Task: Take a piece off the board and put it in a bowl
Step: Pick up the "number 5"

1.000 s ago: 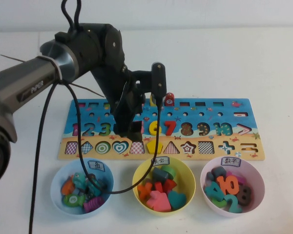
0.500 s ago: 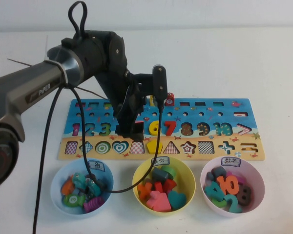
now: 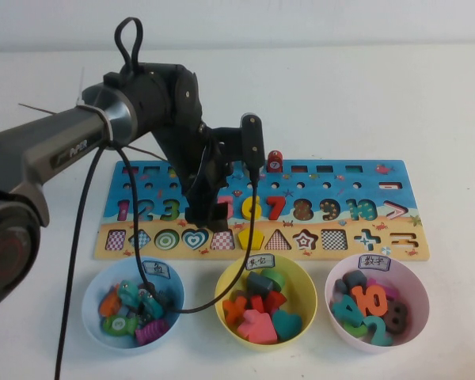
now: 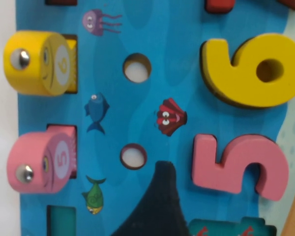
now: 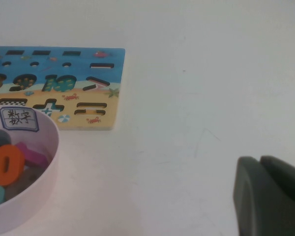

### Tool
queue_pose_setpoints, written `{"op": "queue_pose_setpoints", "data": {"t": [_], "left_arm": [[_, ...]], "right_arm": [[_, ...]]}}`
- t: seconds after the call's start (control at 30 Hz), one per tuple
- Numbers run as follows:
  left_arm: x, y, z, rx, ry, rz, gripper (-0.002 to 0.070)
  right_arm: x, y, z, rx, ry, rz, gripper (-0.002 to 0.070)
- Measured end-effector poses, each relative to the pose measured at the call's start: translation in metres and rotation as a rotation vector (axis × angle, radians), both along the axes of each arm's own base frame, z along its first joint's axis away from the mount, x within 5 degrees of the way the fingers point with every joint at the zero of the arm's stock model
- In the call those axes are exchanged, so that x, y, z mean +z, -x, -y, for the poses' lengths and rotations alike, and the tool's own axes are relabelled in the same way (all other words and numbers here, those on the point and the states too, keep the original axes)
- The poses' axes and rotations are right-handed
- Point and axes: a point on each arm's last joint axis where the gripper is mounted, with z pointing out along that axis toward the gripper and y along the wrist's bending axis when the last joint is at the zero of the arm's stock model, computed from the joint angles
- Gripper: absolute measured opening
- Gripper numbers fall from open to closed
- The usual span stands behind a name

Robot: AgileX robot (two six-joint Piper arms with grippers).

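The board (image 3: 332,178) lies across the table's middle. The pink "5" piece (image 3: 224,207) sits in its slot, just left of the yellow "6" (image 3: 252,207). My left gripper (image 3: 207,210) hovers low over the board, right beside the 5 on its left. In the left wrist view the 5 (image 4: 238,164) lies flat. One dark finger (image 4: 155,204) stands clear of it and nothing is held. The pink bowl (image 3: 378,301) with its white label is at the front right and holds several numerals. My right gripper (image 5: 265,196) rests shut over bare table, right of the bowl (image 5: 34,196).
A yellow bowl (image 3: 265,299) and a light blue bowl (image 3: 134,305), both with pieces in them, stand in front of the board. A red "7" (image 3: 275,207) is beside the 6. Yellow (image 4: 39,63) and pink (image 4: 39,164) pegs stand at the board's far edge. A black cable hangs from the left arm.
My left gripper has come down lower over the board, close to the pink 5. The 5 stays in its slot. The bowls have not moved.
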Motion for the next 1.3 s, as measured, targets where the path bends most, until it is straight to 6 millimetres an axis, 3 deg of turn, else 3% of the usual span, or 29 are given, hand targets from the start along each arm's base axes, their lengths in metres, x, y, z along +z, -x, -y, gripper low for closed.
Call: {"op": "queue_pose_setpoints", "data": {"t": [0.37, 0.83, 1.0, 1.3], "left_arm": [[-0.0014, -0.0007, 0.0012, 0.012, 0.024, -0.007, 0.0517], [-0.0094, -0.0019, 0.0027, 0.013, 0.026, -0.021, 0.0502], [-0.0095, -0.0017, 0.0027, 0.013, 0.026, -0.023, 0.0426], [-0.0092, -0.0028, 0.0031, 0.015, 0.031, -0.012, 0.0426]], "right_arm": [[0.0, 0.0, 0.0, 0.0, 0.0, 0.0, -0.0018], [0.0, 0.0, 0.0, 0.0, 0.0, 0.0, -0.0018], [0.0, 0.0, 0.0, 0.0, 0.0, 0.0, -0.0018], [0.0, 0.0, -0.0001, 0.0, -0.004, 0.0, -0.0018]]}}
